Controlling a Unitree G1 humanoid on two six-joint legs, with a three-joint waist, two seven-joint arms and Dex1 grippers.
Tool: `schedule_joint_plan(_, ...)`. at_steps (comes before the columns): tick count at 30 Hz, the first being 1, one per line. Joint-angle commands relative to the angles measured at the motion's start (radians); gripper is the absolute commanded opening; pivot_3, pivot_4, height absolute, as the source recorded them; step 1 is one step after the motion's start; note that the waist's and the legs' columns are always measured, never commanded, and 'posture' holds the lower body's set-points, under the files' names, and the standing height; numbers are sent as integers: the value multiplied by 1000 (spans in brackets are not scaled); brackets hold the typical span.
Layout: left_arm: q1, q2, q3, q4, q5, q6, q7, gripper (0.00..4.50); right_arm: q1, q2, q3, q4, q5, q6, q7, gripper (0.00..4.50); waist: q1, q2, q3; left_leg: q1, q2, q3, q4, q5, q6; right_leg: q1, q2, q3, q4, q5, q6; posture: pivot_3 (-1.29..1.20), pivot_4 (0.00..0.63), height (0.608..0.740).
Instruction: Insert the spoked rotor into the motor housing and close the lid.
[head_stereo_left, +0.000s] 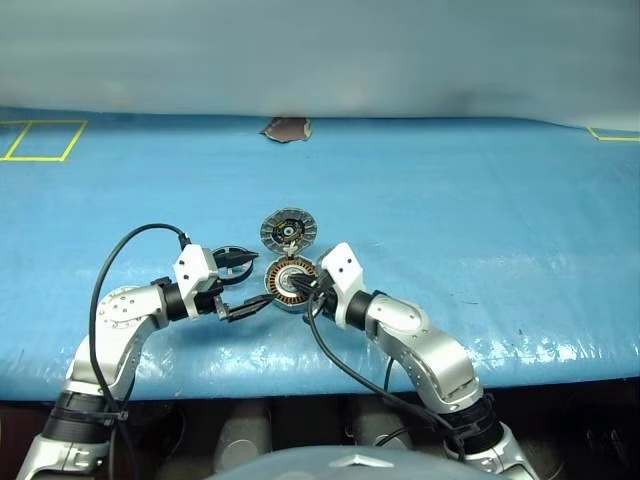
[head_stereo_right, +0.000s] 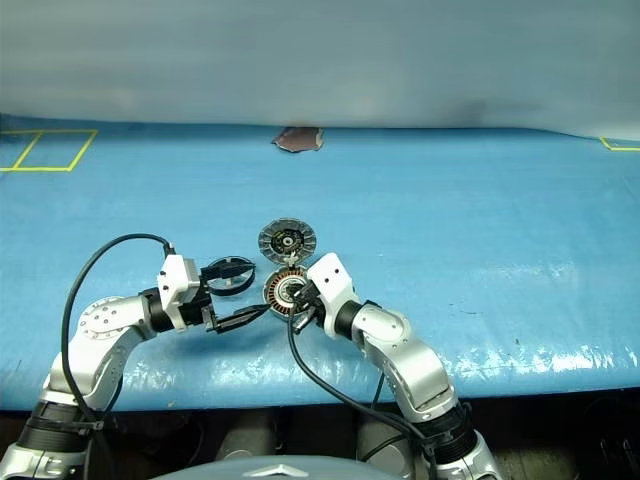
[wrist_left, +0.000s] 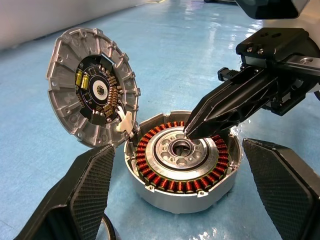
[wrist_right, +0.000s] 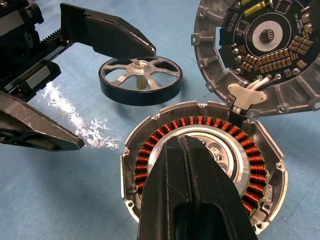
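A blue worktop (head_stereo_left: 480, 200) carried the parts near the middle of its front edge. The motor housing (wrist_left: 182, 167), a short silver cup w/ copper-orange windings around a central hub, sat open. Its lid (wrist_left: 92, 95) stood tilted up on the far side, still joined at the rim, circuit side showing. The spoked rotor (wrist_right: 140, 79), dark-rimmed w/ silver spokes, lay flat on the worktop just beside the housing, on the robot's left, apart from it. The right gripper (wrist_right: 187, 150) was closed, fingers pressed together w/ nothing between them, tip over the housing's central hub; contact couldn't be told. The left gripper (head_stereo_left: 245, 285) was spread wide & empty, near the housing, one finger above the rotor, the other toward the front edge.
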Motion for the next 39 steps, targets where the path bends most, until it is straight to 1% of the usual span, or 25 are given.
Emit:
schedule_joint_plan(1,2,7,15,-57,-24,6,-1,4500,-30,6,-9,25,-7,-35,-7,22,0,0,0,0,0,0,0,0,0,0,0,0,0,0,0,0,150,740)
schedule_joint_plan(4,4,8,16,-60,-22,9,-1,4500,-44,2,-14,72,-19,-48,-12,22,0,0,0,0,0,0,0,0,0,0,0,0,1,0,0,0,150,740)
schedule_joint_plan(9,6,6,15,-63,-17,7,4,4500,-47,6,-11,95,-22,-56,-11,22,0,0,0,0,0,0,0,0,0,0,0,0,1,0,0,0,150,740)
schedule_joint_plan(16,6,6,11,-65,-13,5,10,4500,-27,-1,20,123,-36,-37,-10,22,0,0,0,2,0,0,1,0,0,2,1,0,2,0,0,0,150,740)
schedule_joint_plan(18,5,5,11,-65,-13,5,10,4500,-20,-9,47,127,-52,-30,-10,22,0,0,0,2,0,0,1,0,0,2,1,0,2,0,0,0,150,740)
schedule_joint_plan(21,5,6,11,-65,-13,7,10,4500,-25,-61,129,135,-136,-25,-15,22,-3,0,-1,4,1,1,1,0,0,2,1,1,2,0,0,0,150,740)
schedule_joint_plan(23,6,6,11,-66,-14,9,10,4500,-23,-72,155,136,-158,-17,-17,22,-3,-1,-2,5,1,1,1,0,0,3,1,1,3,0,0,0,150,740)
schedule_joint_plan(36,10,6,16,-71,-15,17,13,4500,-21,-55,127,187,-162,-3,-28,22,0,-3,-4,6,2,1,2,0,0,5,2,1,3,0,0,0,150,740)
schedule_joint_plan(39,10,6,16,-71,-15,17,12,4500,-28,-34,103,208,-154,-11,-42,22,0,-3,-4,6,2,1,2,0,0,5,2,1,3,0,0,0,150,740)
